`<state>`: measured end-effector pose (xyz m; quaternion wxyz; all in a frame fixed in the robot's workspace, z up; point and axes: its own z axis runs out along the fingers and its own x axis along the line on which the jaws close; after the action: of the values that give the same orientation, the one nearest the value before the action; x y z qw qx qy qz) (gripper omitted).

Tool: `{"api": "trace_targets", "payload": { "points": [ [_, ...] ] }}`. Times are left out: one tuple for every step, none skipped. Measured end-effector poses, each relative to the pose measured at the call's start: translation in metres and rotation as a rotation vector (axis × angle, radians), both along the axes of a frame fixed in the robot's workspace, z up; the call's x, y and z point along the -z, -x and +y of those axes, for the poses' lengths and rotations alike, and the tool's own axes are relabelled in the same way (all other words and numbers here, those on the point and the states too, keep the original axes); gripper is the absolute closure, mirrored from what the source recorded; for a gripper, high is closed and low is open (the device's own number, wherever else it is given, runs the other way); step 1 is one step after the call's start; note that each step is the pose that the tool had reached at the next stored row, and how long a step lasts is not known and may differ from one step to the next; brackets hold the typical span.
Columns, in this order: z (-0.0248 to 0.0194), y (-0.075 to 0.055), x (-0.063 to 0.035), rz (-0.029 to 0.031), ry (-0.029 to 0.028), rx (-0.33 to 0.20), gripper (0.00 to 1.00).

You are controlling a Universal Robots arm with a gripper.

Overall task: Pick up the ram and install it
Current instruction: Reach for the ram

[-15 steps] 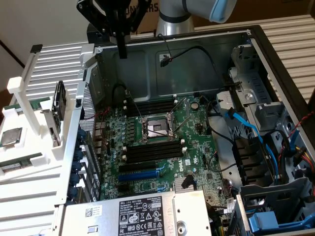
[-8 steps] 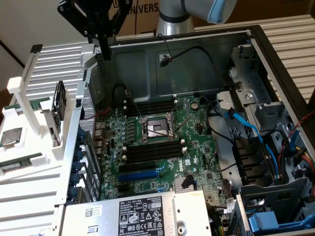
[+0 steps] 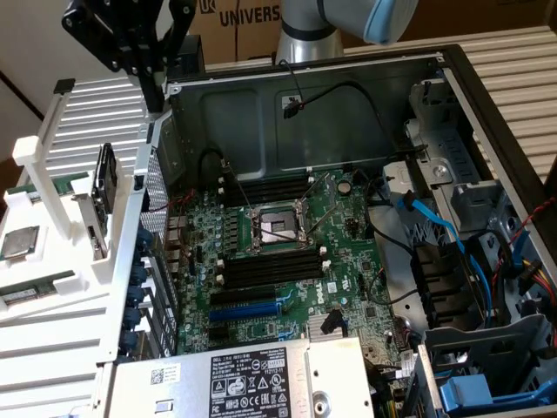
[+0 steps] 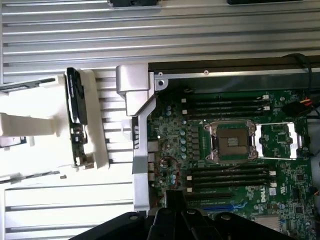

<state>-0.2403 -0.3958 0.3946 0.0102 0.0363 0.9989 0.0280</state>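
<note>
Gripper (image 3: 150, 74) jaws are closed on nothing above the port-side wall of the computer case (image 3: 261, 113), while the ram (image 3: 36, 292) stands on edge in the white holder (image 3: 35, 150) just outside that wall. We judge the main hazard to be a descent with jaws shut, pressing the gripper onto the stick rather than straddling it. A processor chip (image 3: 19, 242) and an upright dark card (image 3: 104, 187) sit outside that wall too; a small aiming error could strike either.
</note>
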Motion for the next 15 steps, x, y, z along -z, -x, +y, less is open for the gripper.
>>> {"api": "trace_targets", "payload": {
  "points": [
    [-0.0008,0.005,-0.0002,-0.0001,0.0000,0.000,0.90],
    [-0.0018,0.009,-0.0003,-0.0004,0.0000,0.000,0.90],
    [-0.0028,0.013,-0.0003,-0.0005,0.0000,0.000,0.90],
    [-0.0038,0.016,-0.0004,-0.0008,0.0000,-0.001,0.90],
    [-0.0048,0.021,-0.0005,-0.0010,0.0000,-0.001,0.90],
    [-0.0059,0.025,-0.0006,-0.0011,0.0001,-0.001,0.90],
    [-0.0069,0.030,-0.0006,-0.0013,0.0000,-0.001,0.90],
    [-0.0080,0.034,-0.0006,-0.0013,0.0000,-0.001,0.90],
    [-0.0091,0.039,-0.0005,-0.0014,0.0000,0.000,0.90],
    [-0.0100,0.043,-0.0006,-0.0014,0.0000,-0.001,0.90],
    [-0.0107,0.048,-0.0006,-0.0014,0.0001,-0.001,0.90],
    [-0.0112,0.053,-0.0006,-0.0015,0.0000,-0.001,0.90],
    [-0.0116,0.057,-0.0006,-0.0015,0.0000,-0.001,0.90],
    [-0.0120,0.066,-0.0006,-0.0014,0.0001,0.000,0.90],
    [-0.0121,0.071,-0.0006,-0.0014,0.0001,-0.001,0.90]
  ]
}}
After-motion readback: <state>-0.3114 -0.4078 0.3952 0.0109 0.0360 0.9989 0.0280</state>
